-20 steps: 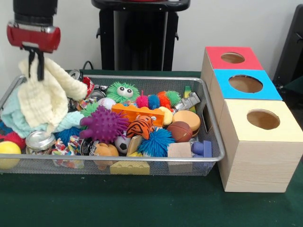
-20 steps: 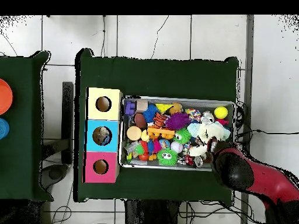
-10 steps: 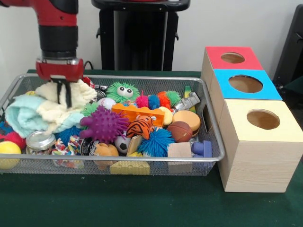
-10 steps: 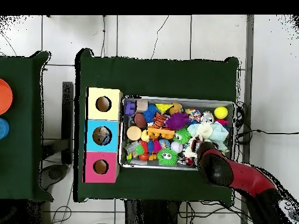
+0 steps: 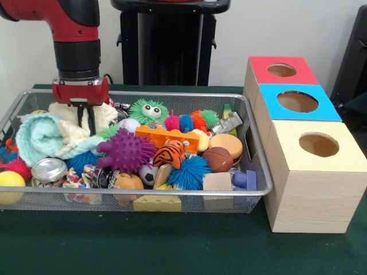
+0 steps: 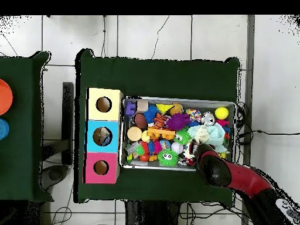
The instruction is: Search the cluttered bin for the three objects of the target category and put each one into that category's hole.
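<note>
A wire mesh bin (image 5: 172, 192) holds a jumble of toys and cloths. My gripper (image 5: 86, 119) is low over the bin's left part, its fingers shut on a cream cloth (image 5: 108, 114) that rests on the pile beside a mint cloth (image 5: 39, 135). To the right stand three boxes with round holes: red (image 5: 281, 70), blue (image 5: 298, 102) and yellow (image 5: 318, 144). In the overhead view the arm (image 6: 234, 179) covers the gripper, and the cloths (image 6: 206, 135) lie at the bin's right end, far from the boxes (image 6: 103, 136).
Packed in the bin are a purple spiky ball (image 5: 125, 152), a green fuzzy toy with eyes (image 5: 148, 110), a tiger-striped ball (image 5: 171, 153), a blue spiky ball (image 5: 189, 171), a toy burger (image 5: 226, 143), a lidded jar (image 5: 49, 171) and a yellow ball (image 5: 10, 183).
The gripper has come down and moved right, from high above the bin's left end with the cream cloth hanging, to low in the bin, where the cloth now lies bunched on the pile.
</note>
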You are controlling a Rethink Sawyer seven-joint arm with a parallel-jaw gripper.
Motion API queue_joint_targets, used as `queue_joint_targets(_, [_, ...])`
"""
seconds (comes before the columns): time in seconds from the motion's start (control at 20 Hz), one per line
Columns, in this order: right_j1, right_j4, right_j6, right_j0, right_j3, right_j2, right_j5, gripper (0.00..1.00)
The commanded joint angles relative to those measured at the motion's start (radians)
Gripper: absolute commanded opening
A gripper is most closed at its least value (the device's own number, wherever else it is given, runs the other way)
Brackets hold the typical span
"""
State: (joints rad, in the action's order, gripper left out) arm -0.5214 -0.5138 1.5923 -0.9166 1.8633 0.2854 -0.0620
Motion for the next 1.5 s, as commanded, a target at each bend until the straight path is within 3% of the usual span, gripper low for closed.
queue_joint_targets(0.05, [0.026,-0.025,-0.081,-0.038,-0.108,0.160,-0.176,0.00])
queue_joint_targets(0.4, [0.009,-0.036,-0.088,-0.031,-0.134,0.179,-0.217,0.00])
queue_joint_targets(0.45, [0.007,-0.036,-0.077,-0.025,-0.136,0.173,-0.234,1.00])
queue_joint_targets(0.8, [-0.015,-0.036,-0.061,-0.006,-0.131,0.159,-0.243,1.00])
queue_joint_targets(1.05, [-0.209,0.044,0.030,0.091,-0.035,0.084,-0.356,1.00])
queue_joint_targets(1.25, [-0.307,0.100,0.119,0.169,0.022,0.017,-0.434,1.00])
queue_joint_targets(1.5, [-0.470,0.208,0.284,0.277,0.186,-0.091,-0.479,1.00])
